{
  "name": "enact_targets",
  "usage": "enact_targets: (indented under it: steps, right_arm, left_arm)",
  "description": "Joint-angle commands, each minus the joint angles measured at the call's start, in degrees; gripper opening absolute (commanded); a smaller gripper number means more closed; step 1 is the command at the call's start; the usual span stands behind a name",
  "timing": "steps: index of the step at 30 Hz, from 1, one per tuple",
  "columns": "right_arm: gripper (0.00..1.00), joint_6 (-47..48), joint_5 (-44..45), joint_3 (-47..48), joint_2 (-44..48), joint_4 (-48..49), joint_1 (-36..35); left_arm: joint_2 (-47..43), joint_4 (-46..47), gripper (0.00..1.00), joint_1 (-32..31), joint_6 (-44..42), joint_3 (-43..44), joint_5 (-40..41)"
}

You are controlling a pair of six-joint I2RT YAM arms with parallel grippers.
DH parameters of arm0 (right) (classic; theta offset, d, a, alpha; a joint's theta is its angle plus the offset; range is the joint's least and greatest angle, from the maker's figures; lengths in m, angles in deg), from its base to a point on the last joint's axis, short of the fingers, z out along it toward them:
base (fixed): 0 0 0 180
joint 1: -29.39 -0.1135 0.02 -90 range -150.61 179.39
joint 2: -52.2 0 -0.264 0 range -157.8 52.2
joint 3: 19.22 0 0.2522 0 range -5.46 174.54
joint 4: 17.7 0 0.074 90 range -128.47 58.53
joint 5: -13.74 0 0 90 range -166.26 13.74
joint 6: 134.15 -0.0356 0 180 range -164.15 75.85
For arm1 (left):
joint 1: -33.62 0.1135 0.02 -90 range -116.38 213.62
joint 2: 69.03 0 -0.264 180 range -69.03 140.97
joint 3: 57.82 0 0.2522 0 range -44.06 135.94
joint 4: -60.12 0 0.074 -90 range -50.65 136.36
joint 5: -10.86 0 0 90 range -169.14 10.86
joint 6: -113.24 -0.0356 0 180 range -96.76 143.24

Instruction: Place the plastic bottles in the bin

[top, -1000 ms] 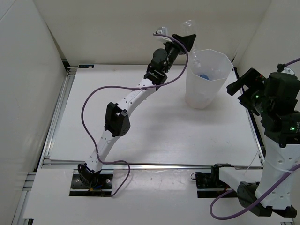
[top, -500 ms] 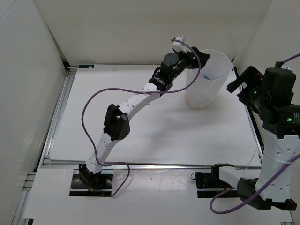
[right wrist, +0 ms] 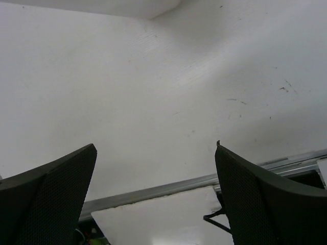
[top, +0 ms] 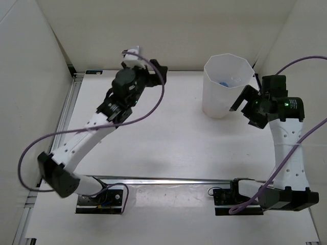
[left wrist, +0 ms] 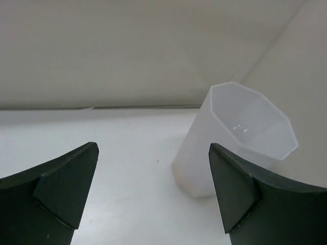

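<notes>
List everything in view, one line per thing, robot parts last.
white faceted plastic bin: one, white, upright at the table's far right.
plastic bottles: number unclear, clear with a blue patch, inside the bin.
white table: one, white, under everything.
metal rail: one, silver, along the table's near edge.
purple cables: two, purple, one along each arm.
left gripper: one, black, open, empty, facing the bin.
right gripper: one, black, open, empty, right of the bin.
</notes>
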Motion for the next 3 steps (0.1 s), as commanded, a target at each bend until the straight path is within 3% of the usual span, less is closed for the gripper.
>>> enact_targets:
  steps: [1, 3]
  right_arm:
    - [1.0, 1.1, -3.1, -0.7, 3.1, 6.3, 0.6]
    - [1.0, 1.1, -3.1, -0.7, 3.1, 8.3, 0.6]
  left_arm:
    - [-8.7, -7.1, 1.0, -0.7, -3.3, -8.9, 8.1]
    - [-14.9, -9.9, 1.0, -0.7, -2.6, -14.2, 9.4]
